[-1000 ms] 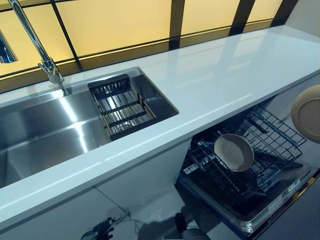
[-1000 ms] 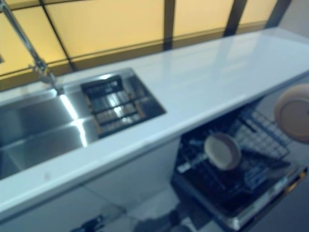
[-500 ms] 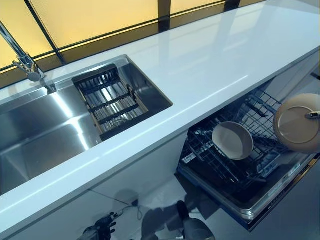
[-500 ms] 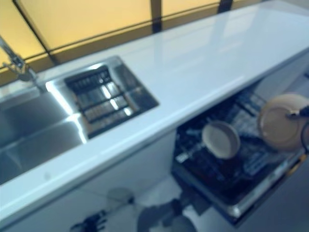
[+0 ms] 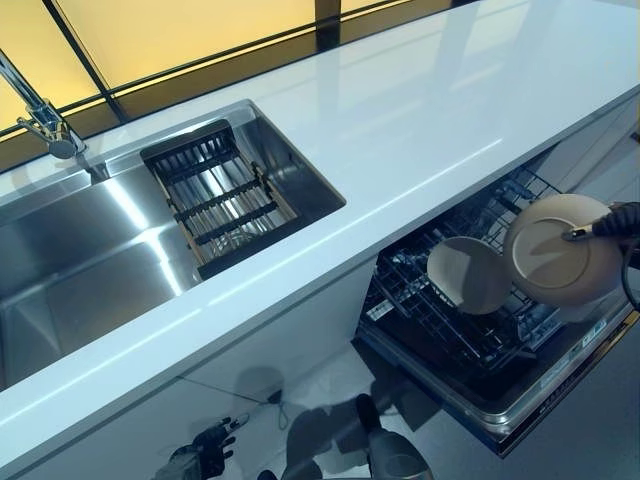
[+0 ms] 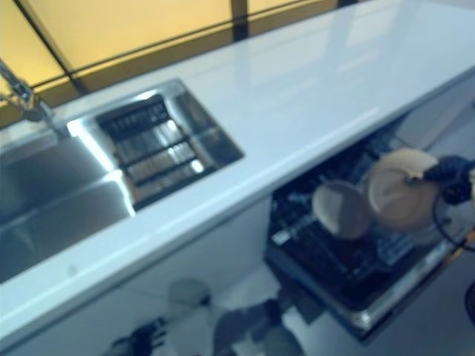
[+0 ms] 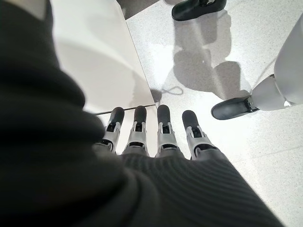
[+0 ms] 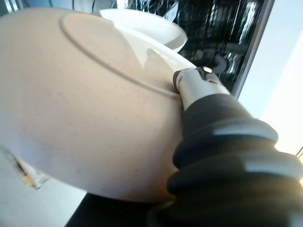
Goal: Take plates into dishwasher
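Observation:
A beige plate [image 5: 562,263] hangs tilted over the pulled-out dishwasher rack [image 5: 470,330], pinched by my right hand [image 5: 612,225], whose thumb lies on its underside [image 8: 196,82]. The same plate [image 8: 75,99] fills the right wrist view. Another beige plate [image 5: 466,275] stands on edge in the rack just left of the held one. My left hand [image 5: 198,459] hangs low by the floor under the counter, its fingers [image 7: 163,132] straight and holding nothing.
A white counter [image 5: 420,130] runs over the open dishwasher door [image 5: 540,400]. The steel sink [image 5: 90,260] holds a dark drying rack [image 5: 220,195], with the tap [image 5: 40,115] behind it. White cabinet fronts [image 7: 90,52] stand beside my left hand.
My right hand has brought the plate leftward and down over the rack, close to the standing plate. The camera has shifted a little between frames.

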Tool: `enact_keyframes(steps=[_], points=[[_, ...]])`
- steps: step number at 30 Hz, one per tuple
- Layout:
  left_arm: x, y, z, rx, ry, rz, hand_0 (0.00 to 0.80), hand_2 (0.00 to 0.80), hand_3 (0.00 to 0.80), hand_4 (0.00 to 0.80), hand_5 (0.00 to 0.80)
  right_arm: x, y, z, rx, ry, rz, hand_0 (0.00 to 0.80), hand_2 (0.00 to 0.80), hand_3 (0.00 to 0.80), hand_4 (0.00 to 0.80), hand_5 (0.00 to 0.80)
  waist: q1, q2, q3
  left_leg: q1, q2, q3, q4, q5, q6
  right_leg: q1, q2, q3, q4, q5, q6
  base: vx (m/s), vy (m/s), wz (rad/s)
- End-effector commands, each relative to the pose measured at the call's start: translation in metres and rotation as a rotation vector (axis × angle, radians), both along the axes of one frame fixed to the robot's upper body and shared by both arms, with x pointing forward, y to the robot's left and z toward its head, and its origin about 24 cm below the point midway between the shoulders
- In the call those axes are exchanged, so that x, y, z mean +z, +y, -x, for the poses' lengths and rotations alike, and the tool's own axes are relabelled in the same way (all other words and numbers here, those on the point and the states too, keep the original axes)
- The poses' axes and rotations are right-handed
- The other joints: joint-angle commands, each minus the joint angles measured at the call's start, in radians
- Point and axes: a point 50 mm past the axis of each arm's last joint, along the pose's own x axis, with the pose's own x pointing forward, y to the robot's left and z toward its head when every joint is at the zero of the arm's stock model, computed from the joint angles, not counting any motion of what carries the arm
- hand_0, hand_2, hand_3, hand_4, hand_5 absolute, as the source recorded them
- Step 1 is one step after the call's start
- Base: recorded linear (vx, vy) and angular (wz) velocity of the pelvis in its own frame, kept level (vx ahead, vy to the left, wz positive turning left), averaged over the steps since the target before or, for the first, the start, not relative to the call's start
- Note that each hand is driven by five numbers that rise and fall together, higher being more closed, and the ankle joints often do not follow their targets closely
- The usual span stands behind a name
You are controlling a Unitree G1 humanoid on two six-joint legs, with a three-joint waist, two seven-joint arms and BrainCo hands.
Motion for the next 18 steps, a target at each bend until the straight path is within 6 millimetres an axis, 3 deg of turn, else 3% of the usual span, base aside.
enact_keyframes(steps=[1, 18], points=[[0.006, 0.018, -0.006, -0.01, -0.006, -0.059, 0.0, 0.0, 0.0, 0.0, 0.0, -0.003, 0.013, -0.01, 0.021, -0.036, -0.028, 0.8, 0.8, 0.8, 0.8, 0.8, -0.012, -0.086, -0.02, 0.051, 0.03, -0.069, -0.001, -0.015, 0.005, 0.043, -0.075, -0.003, 0.004, -0.027, 0.064, 0.0, 0.0, 0.0], [0.007, 0.015, -0.012, 0.01, -0.018, -0.056, 0.0, 0.0, 0.0, 0.0, 0.0, -0.031, 0.03, -0.016, 0.05, 0.047, -0.057, 0.8, 0.8, 0.8, 0.8, 0.8, -0.001, -0.083, -0.012, 0.046, 0.03, -0.082, -0.001, -0.009, 0.005, 0.046, -0.079, -0.004, 0.004, -0.027, 0.063, 0.0, 0.0, 0.0]])
